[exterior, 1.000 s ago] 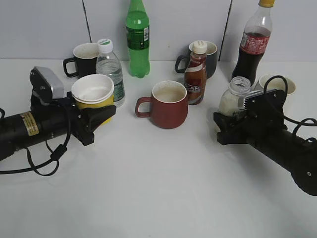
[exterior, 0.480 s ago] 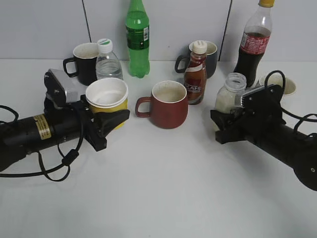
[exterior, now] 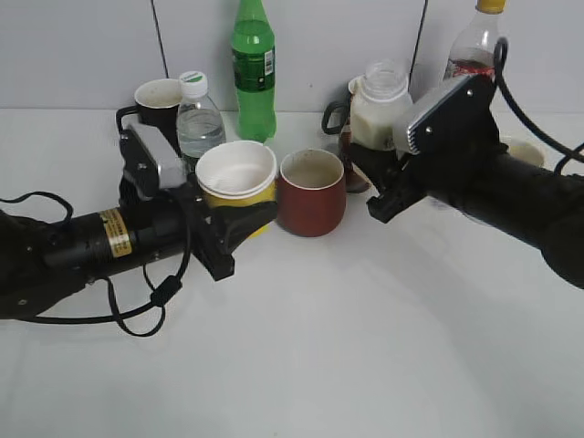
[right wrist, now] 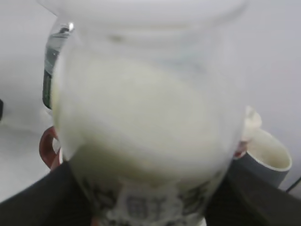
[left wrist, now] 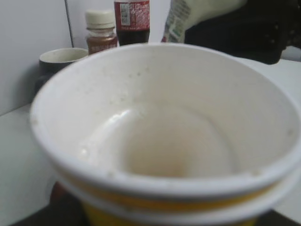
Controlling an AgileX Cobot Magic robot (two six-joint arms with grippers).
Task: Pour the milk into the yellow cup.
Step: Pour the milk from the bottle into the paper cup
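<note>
Milk (exterior: 372, 114) lifted, yellow cup (exterior: 237, 180) now beside red mug (exterior: 312, 192).

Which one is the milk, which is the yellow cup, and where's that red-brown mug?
milk (exterior: 373, 117): exterior view, on the cream-filled body below the neck.
yellow cup (exterior: 239, 172): exterior view, on its white inside.
red-brown mug (exterior: 311, 208): exterior view, on its outer wall.

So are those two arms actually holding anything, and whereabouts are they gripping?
Yes. The left gripper holds the yellow cup around its lower wall. The right gripper holds the milk bottle by its lower body, upright.
</note>
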